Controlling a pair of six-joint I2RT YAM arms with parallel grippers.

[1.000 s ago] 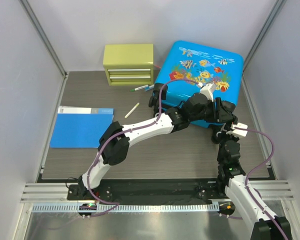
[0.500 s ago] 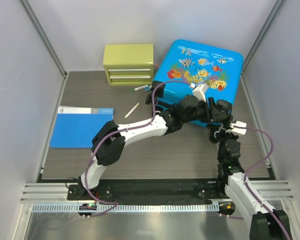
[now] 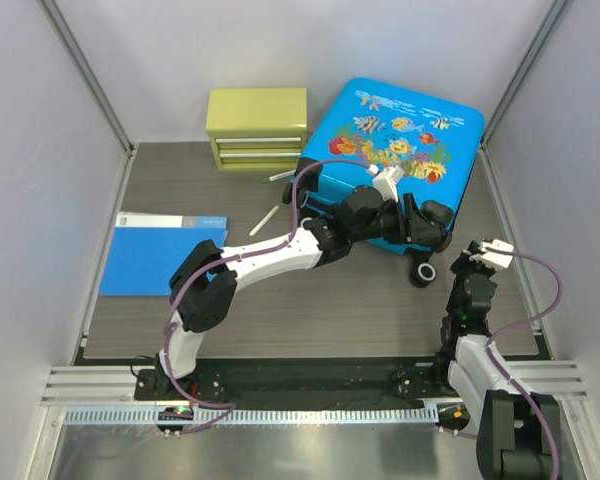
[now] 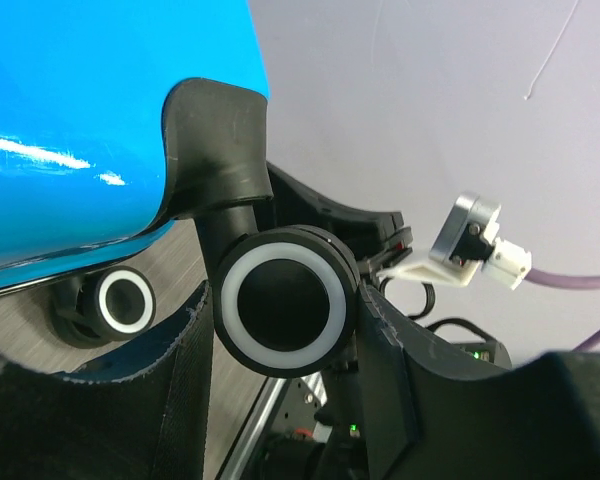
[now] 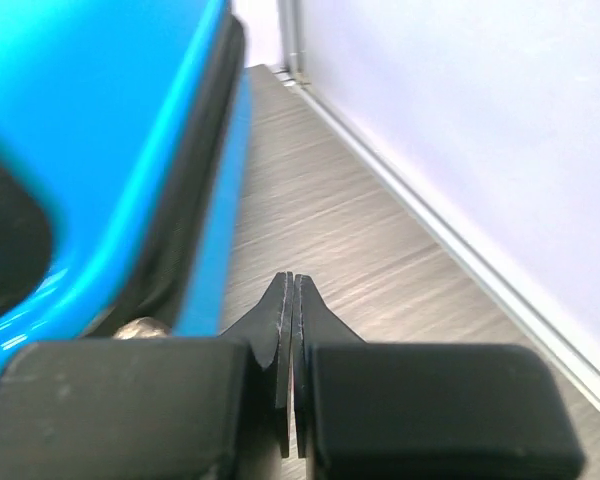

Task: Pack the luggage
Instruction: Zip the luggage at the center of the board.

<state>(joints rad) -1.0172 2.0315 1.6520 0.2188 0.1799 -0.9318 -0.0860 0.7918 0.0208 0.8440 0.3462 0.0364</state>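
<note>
Currently the luggage [image 3: 395, 130] sits at about 1 o'clock on the table [image 3: 310, 310]. It lies lid up with the fish print showing, and its wheeled end points toward 7 o'clock.

Left arm: reaches across to the near right corner of the case. The left gripper [image 3: 425, 222] has its jaws about half open, one finger on each side of a caster wheel [image 4: 285, 300], both pressed against its rim. The second wheel [image 3: 422, 272] rests on the table at 6 o'clock from the grip.

Right arm: the right gripper [image 5: 289, 300] has its jaws pressed flat together with nothing between them. It is low over the table, just beside the blue shell and not touching it.

Other items:
- yellow-green drawer box [image 3: 257, 128] at 11 o'clock
- blue folder [image 3: 160, 262] at 9 o'clock
- white pen [image 3: 264, 220] between the folder and the case
</note>
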